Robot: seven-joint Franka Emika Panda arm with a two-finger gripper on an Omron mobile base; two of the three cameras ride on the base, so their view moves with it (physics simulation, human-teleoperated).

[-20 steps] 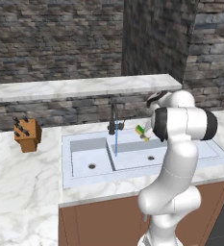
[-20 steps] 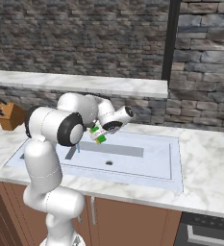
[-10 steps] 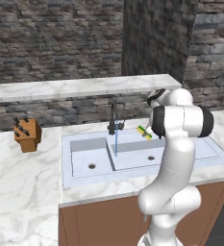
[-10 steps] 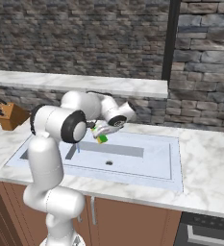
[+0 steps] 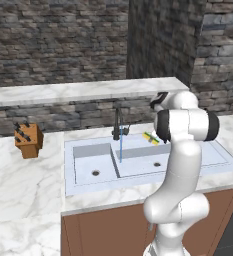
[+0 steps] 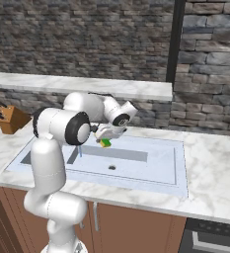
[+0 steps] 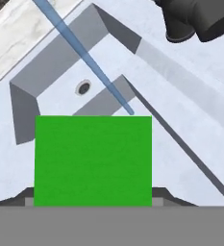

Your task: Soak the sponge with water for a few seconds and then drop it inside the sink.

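- The water point(image 5: 120, 148) is seen falling from the faucet point(image 5: 118, 123) into the right basin.
- Right of the faucet, above the right basin, the sponge point(image 5: 150, 137) is held clamped in the closed gripper point(image 6: 106, 139).
- The sponge is judged light, soft and compressible; a grip across its flat sides should be kept.

The green sponge point(image 7: 93, 161) sits low between barely visible fingertips, seemingly gripped; the water point(image 7: 87, 60) streams into the sink point(image 7: 190, 115) beyond.
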